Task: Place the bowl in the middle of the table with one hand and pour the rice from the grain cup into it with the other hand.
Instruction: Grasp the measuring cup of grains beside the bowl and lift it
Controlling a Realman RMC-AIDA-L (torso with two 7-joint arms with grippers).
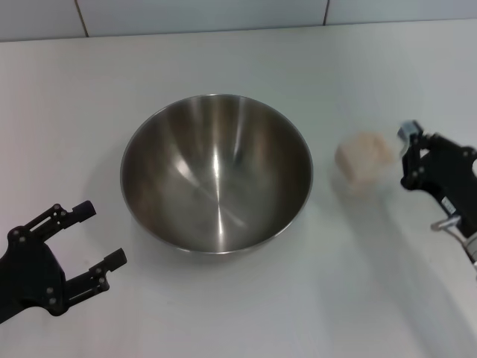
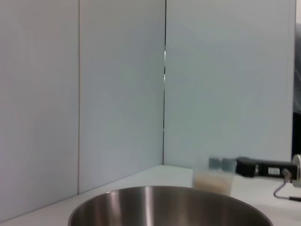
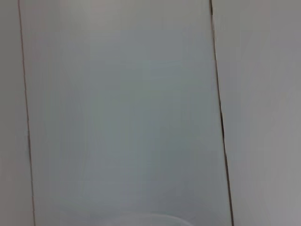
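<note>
The steel bowl (image 1: 216, 175) stands upright and empty in the middle of the white table (image 1: 246, 313). Its rim also shows in the left wrist view (image 2: 169, 207). The clear grain cup (image 1: 364, 162) stands to the bowl's right, filled with pale rice (image 1: 362, 153), and shows past the bowl's rim in the left wrist view (image 2: 214, 181). My right gripper (image 1: 407, 156) is shut at the cup's right side; it also appears in the left wrist view (image 2: 222, 163). My left gripper (image 1: 102, 234) is open and empty at the bowl's near left.
Grey-white wall tiles (image 1: 201, 15) run along the table's far edge. The right wrist view shows only tiles (image 3: 122, 117) and a pale curved edge at its bottom. Bare tabletop lies in front of the bowl and behind it.
</note>
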